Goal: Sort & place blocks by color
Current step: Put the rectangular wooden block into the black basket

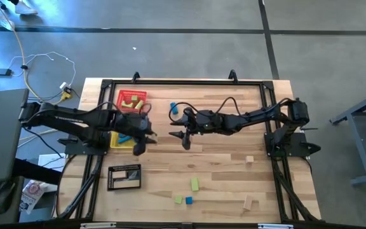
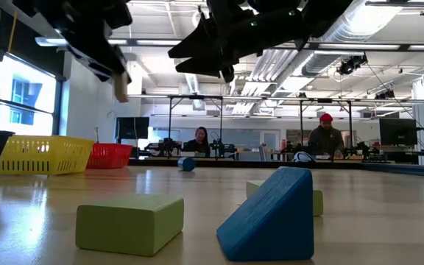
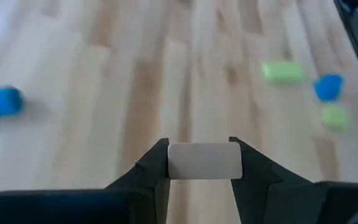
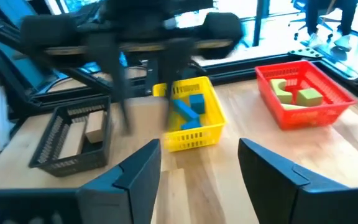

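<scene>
My left gripper (image 1: 138, 146) hangs over the table's middle left, beside the yellow tray (image 1: 115, 141), shut on a tan block (image 3: 204, 160). The low view also shows the tan block (image 2: 121, 87), well above the table. My right gripper (image 1: 184, 140) hovers just to the right of it, open (image 4: 199, 149), with nothing between its fingers. The red tray (image 4: 300, 93) holds green blocks, the yellow tray (image 4: 191, 118) blue blocks, and the black tray (image 4: 73, 137) two tan blocks. My left gripper pinches the tan block by two opposite faces (image 3: 174, 160) between its two fingers. The fingers come from the table's left, slanting down. The block sits level across the gap, lifted clear of the table.
Loose blocks lie on the table. A blue one (image 1: 175, 109) is at the far middle. Two green ones (image 1: 195, 184) (image 1: 178, 199) and a blue one (image 1: 188, 200) are near the front edge. Two tan ones (image 1: 250, 159) (image 1: 251, 203) are at the right.
</scene>
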Controlling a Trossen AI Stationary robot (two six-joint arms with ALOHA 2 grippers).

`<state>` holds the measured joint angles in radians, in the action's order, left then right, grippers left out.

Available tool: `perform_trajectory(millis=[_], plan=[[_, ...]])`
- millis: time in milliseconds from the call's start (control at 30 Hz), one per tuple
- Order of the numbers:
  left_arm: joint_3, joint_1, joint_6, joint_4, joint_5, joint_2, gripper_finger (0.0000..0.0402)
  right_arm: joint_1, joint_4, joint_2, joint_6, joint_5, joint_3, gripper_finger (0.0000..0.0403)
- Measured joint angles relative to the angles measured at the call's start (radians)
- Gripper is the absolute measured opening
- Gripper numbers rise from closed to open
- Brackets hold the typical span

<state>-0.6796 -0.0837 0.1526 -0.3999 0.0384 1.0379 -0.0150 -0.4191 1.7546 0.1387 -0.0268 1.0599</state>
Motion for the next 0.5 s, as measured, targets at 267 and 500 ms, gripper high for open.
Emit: perform_trajectory(millis=[267, 500], plan=[[0.000, 0.178, 0.103, -0.171, 0.003, -0.030, 0.0106, -0.024, 0.023, 0.000, 0.019, -0.048, 0.000, 0.0200], [0.000, 0.282, 0.169, -0.293, 0.048, -0.033, 0.0107, -0.031, 0.028, 0.000, 0.020, -0.106, 0.000, 0.0200]])
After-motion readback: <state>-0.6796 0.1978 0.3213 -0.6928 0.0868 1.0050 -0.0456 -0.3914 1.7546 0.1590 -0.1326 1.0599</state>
